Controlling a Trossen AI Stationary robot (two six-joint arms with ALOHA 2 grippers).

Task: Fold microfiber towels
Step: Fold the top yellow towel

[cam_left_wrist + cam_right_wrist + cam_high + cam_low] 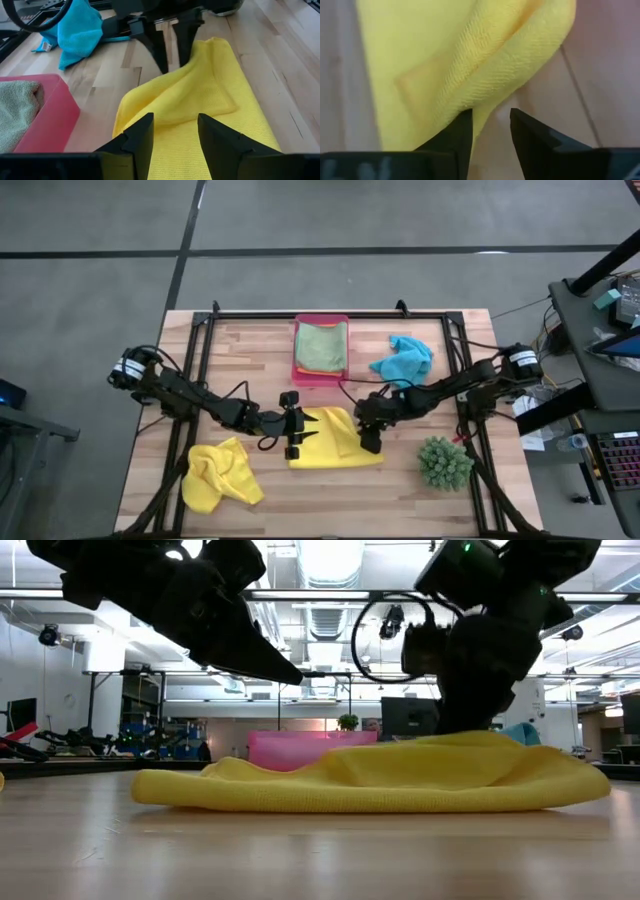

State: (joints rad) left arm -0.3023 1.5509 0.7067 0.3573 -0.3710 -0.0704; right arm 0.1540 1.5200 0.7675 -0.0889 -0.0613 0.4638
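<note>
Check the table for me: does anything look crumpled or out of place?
Two towels lie in loose heaps: a yellow one at the front left corner, a turquoise one right of the pink tray. Nothing looks spilled or damaged.

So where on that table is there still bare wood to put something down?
Bare wood lies left of the pink tray and between the crumpled yellow towel and the plant, along the near edge. The middle is crowded: both pincers meet at the flat yellow towel.
</note>
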